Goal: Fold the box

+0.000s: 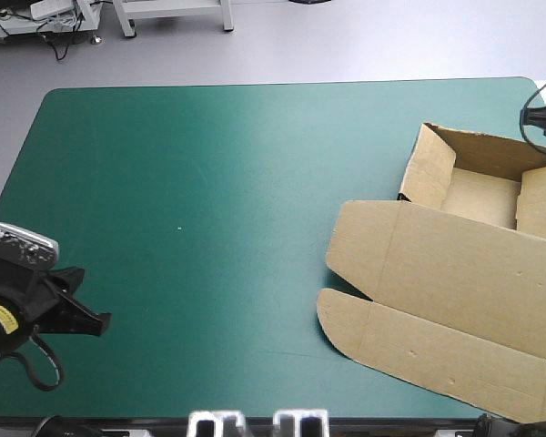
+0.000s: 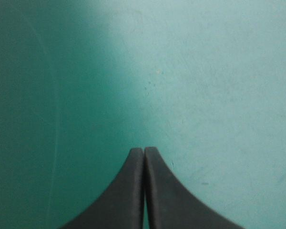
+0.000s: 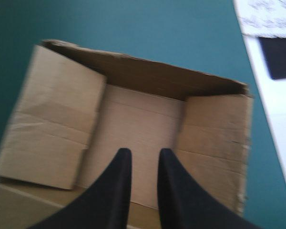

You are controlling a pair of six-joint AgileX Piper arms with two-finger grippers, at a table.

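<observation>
Two left fingers (image 2: pixel 128 191): black, pressed together in one pointed arch, nothing between them.
Left pincer (image 1: pixel 98 320): low at the near-left corner of the bench (image 1: pixel 209 182) (teal-green cover ahead of it).
Box (image 1: pixel 455 264): brown, on the bench's right side, well apart from that pincer; an open tray toward the far edge, lid flat toward the near edge.
Right pincer (image 3: pixel 145 153): fingers slightly spread, pinching nothing, above the tray's floor.

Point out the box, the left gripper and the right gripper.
box (image 1: pixel 464 273): high view, on its flat lid.
left gripper (image 2: pixel 144 150): left wrist view, where the shut fingertips meet.
right gripper (image 3: pixel 145 152): right wrist view, in the gap between its fingertips.
</observation>
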